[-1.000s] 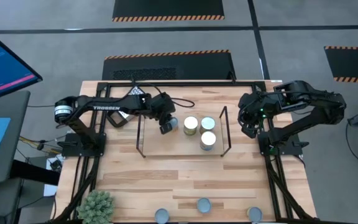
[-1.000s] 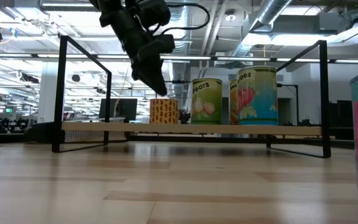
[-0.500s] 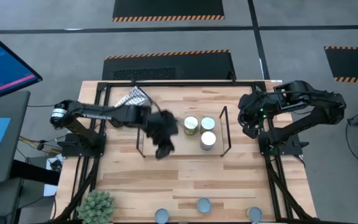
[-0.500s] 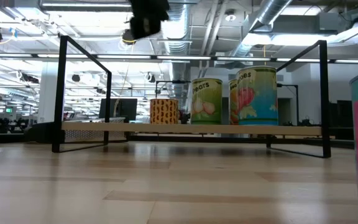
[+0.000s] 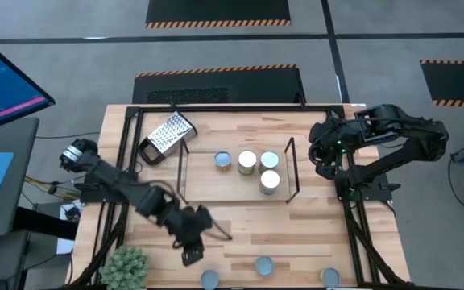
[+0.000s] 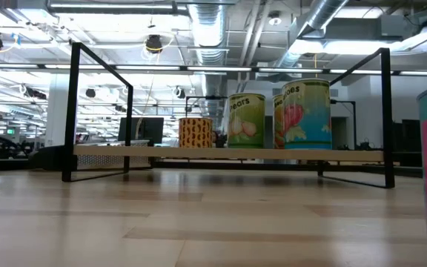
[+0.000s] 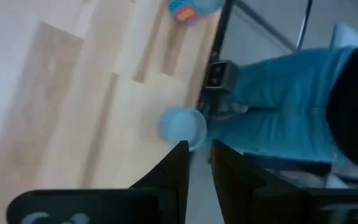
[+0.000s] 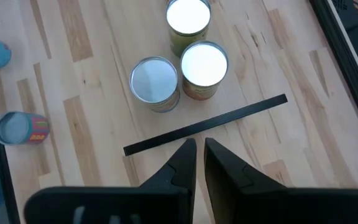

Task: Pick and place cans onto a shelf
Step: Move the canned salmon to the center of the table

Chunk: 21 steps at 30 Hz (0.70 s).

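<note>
Butcher-block wood worktop [image 5: 240, 225]; black wire-rod shelf [image 5: 185, 173] over it holds four round cans [image 5: 247, 163], metal lids, printed labels. Left gripper [image 5: 192, 256] near front-edge can [image 5: 210, 279], fingers nearly together, empty; right gripper [image 5: 322, 165] parked beside shelf, nearly closed, empty.

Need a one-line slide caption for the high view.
Four cans stand on the shelf; the left pincer hovers near three more cans at the table's front edge; the right arm waits.
</note>
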### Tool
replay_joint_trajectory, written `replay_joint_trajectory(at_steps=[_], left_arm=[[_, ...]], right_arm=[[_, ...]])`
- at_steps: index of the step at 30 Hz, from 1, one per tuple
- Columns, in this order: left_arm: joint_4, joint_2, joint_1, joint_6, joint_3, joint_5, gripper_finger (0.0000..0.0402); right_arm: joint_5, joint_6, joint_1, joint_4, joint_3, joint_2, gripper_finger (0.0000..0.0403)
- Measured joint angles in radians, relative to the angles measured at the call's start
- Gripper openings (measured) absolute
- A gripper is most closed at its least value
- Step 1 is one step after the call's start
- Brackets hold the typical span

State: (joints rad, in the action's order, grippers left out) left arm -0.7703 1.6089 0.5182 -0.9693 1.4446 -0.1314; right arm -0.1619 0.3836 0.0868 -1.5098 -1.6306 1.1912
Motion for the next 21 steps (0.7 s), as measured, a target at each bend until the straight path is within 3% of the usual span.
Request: replay_joint_trajectory(at_steps=[6, 10, 21], left_arm=[[0.173, 0.041, 0.104, -0.193, -0.007, 0.153, 0.0056], [0.224, 0.103, 0.131, -0.257, -0.009, 0.180, 0.0074], [0.279, 0.292, 0.148, -0.336, -0.010, -0.033, 0.0143]], right_arm=[[0.000, 0.000, 0.000, 0.000, 0.000, 0.000, 0.0059], [0.000, 0.000, 0.003, 0.000, 0.000, 0.000, 0.0059], [0.003, 0.000, 0.056, -0.001, 0.000, 0.000, 0.0059]])
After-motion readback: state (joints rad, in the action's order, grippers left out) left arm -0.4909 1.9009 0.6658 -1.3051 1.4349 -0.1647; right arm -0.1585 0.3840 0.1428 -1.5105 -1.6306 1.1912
